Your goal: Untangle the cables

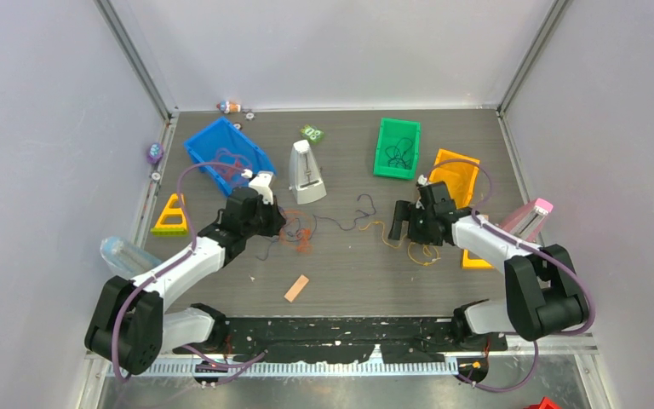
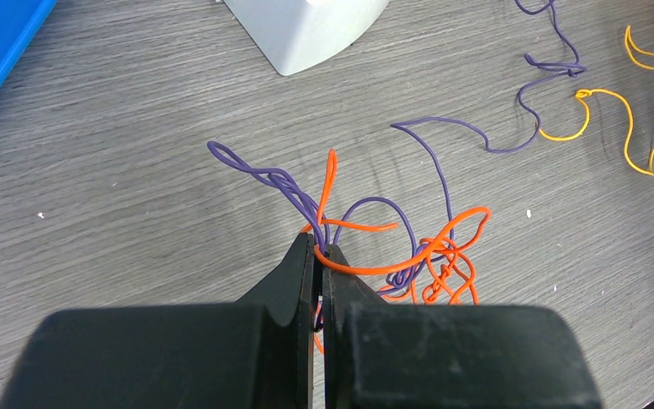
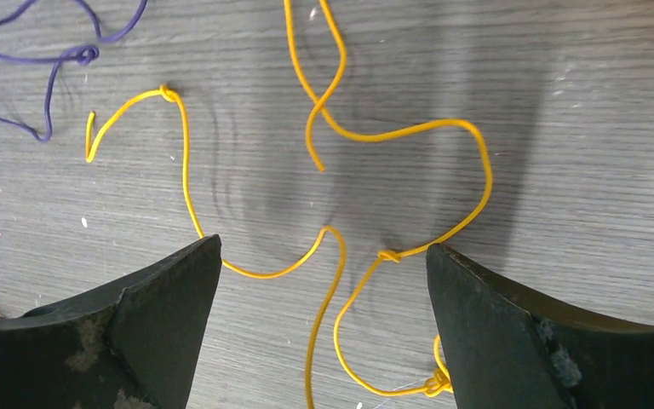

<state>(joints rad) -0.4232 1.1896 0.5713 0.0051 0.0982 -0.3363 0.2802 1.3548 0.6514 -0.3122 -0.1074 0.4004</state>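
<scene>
The cables lie loose on the grey table. An orange cable [image 2: 355,268] and a purple cable [image 2: 274,177] form a tangle [image 1: 300,234] at the tips of my left gripper [image 2: 319,249]. That gripper is shut on strands of both colours. The purple cable [image 1: 349,223] trails right toward a yellow cable [image 1: 417,251]. The yellow cable has small knots [image 3: 389,255] and loops between the wide-open fingers of my right gripper [image 3: 324,247], which hovers just above it and holds nothing. The purple cable's end [image 3: 81,55] shows at the upper left of the right wrist view.
A blue bin [image 1: 226,153] with more wires, a white wedge-shaped object [image 1: 306,173], a green bin [image 1: 397,147] and an orange bin [image 1: 453,179] stand behind. A yellow triangle [image 1: 171,216] and a clear bottle [image 1: 128,256] are left. A wooden block [image 1: 296,288] lies near.
</scene>
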